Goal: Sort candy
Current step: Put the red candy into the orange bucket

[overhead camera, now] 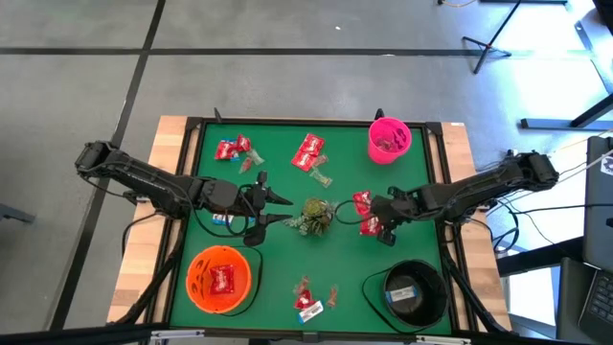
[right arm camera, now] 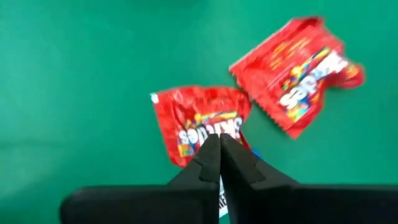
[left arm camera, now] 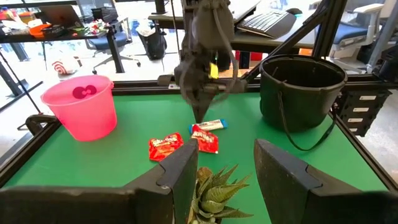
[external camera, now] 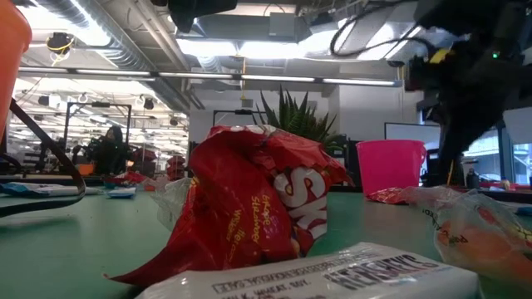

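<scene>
Now right gripper [right arm camera: 219, 144] is shut above flat red packet [right arm camera: 199, 121].

Candy [right arm camera: 205, 121] wrappers glossy, crinkled foil; table [overhead camera: 278, 244] matt green felt w/ wood edge; bowls smooth plastic.

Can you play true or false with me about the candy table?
1. The pink bucket stands at the table's far edge. True.
2. The orange basket is empty. False: a red packet lies in it.
3. The right gripper is wide open. False: its fingers are pinched shut over a red candy packet.
4. A green plant sprig lies in the middle of the table. True.
5. The left gripper is inside the black bucket. False: it is beside the sprig.
</scene>
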Robot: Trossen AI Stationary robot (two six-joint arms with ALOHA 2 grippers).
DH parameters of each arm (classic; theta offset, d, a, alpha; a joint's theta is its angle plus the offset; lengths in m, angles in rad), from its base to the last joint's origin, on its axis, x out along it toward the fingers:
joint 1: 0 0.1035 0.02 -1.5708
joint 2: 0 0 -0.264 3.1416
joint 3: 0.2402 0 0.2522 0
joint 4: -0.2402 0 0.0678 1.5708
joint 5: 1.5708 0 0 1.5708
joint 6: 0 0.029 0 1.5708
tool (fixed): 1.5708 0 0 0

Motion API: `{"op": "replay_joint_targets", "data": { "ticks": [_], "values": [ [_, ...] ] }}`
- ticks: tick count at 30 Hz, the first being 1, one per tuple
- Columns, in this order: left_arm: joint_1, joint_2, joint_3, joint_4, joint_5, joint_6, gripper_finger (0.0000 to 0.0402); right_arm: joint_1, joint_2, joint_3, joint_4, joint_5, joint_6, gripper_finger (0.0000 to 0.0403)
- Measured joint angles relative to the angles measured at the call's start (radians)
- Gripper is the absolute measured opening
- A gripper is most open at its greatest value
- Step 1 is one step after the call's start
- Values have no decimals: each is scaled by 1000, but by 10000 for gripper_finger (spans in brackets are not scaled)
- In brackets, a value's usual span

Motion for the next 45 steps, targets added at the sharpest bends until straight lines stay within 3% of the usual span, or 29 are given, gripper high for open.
{"op": "replay_joint_targets", "data": {
  "ticks": [6,12,17,22,28,32,40,45],
  "values": [
    [0,0,0,0,-2,-1,149,0,-128,16,-11,79,23,2],
    [0,0,0,1,-127,-30,149,0,-199,89,28,184,-4,1],
    [14,0,0,4,-49,-52,149,0,-200,119,170,218,-86,1],
    [38,0,0,28,-34,-52,149,0,-188,119,304,237,-167,1],
    [56,0,0,35,-16,-51,149,0,-168,118,191,180,-182,5],
    [56,0,0,34,-17,-47,149,0,-108,113,38,123,-108,44],
    [56,0,0,31,-21,-45,149,0,34,112,-85,39,-69,189],
    [56,0,0,10,10,-61,151,1,107,112,-130,32,-56,228]
  ]
}}
